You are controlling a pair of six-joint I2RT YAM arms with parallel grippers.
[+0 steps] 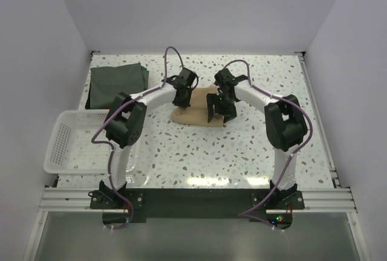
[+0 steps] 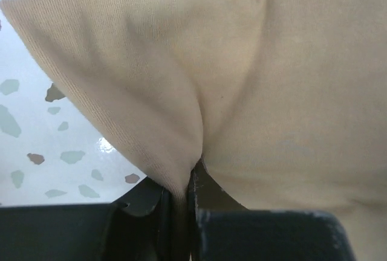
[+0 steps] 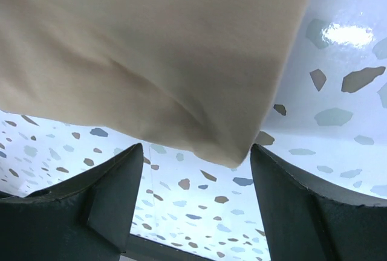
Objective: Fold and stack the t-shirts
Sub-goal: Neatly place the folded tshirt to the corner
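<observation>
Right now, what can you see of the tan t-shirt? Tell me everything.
The tan t-shirt is plain soft knit, folded into a compact rectangle near the middle of the speckled table. The left end effector is shut on a pinched fold, and the cloth puckers toward the pinch. The right end effector is open. A shirt corner sits just beyond its fingers, not gripped.

You'll find a white mesh basket (image 1: 65,141) sitting at the left edge of your speckled bench (image 1: 199,155). Plain white walls (image 1: 36,31) close the bench in.
</observation>
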